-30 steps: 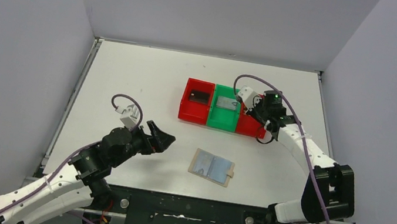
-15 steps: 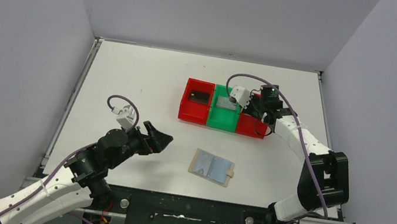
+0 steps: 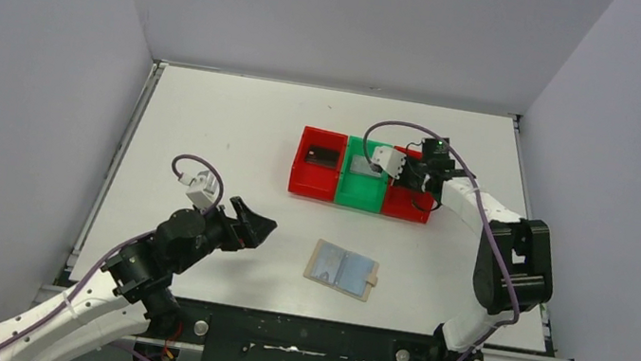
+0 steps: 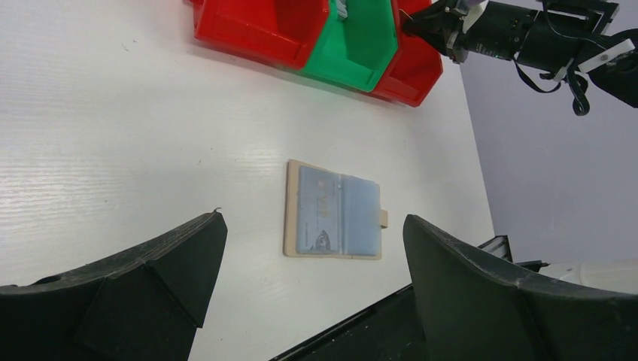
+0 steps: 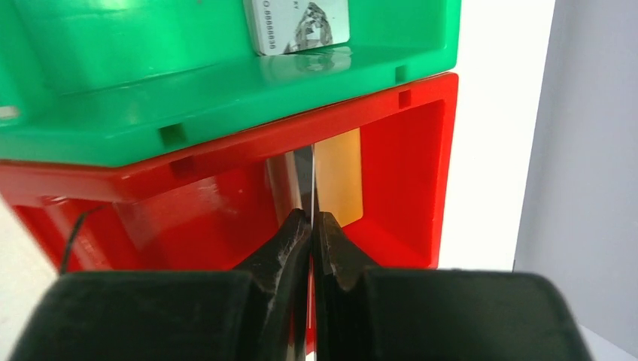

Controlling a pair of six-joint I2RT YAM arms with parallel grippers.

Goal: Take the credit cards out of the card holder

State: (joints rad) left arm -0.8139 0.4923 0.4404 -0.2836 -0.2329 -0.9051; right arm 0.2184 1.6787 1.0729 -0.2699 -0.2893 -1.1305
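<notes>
nearest us, the left end effector (image 3: 257, 226) hangs low over the bench (image 3: 210, 126), fingers spread wide, nothing in them. the card holder (image 3: 342, 269) lies open and flat just off toward its 4 o'clock, apart from it, pale blue-grey panels up. its long axis runs roughly 9 to 3, tipped a touch toward 4, with the little tab (image 4: 383, 218) at the 3 o'clock end. there are faint yellowish marks and a small figure on one panel, too faint to read, and i can't tell whether another card sits under that sleeve. if one does, the left arm is plainly the nearer one to go for it.

further back comes the row of bins. the left red tray (image 3: 298, 177) has a dark card (image 3: 321, 155) lying in it. the green tray (image 3: 358, 198) holds a silver card (image 5: 297, 26) with a picture and a line of embossed digits, mostly eights, cut off at the edge so it won't read whole.

farthest, at the holder's 1 o'clock, the right end effector (image 5: 311, 219) is clenched tight, and it looks to be pinching a thin card (image 5: 338, 177) by its edge, held on end inside the mouth of the right red tray (image 5: 406, 165). that's the relation that counts: the tray floor lies straight ahead of those fingertips, with the card inside its walls. to my eye the coming move is just to let go. whether the card's far edge touches the floor, i can't tell. no writing shows on it.
</notes>
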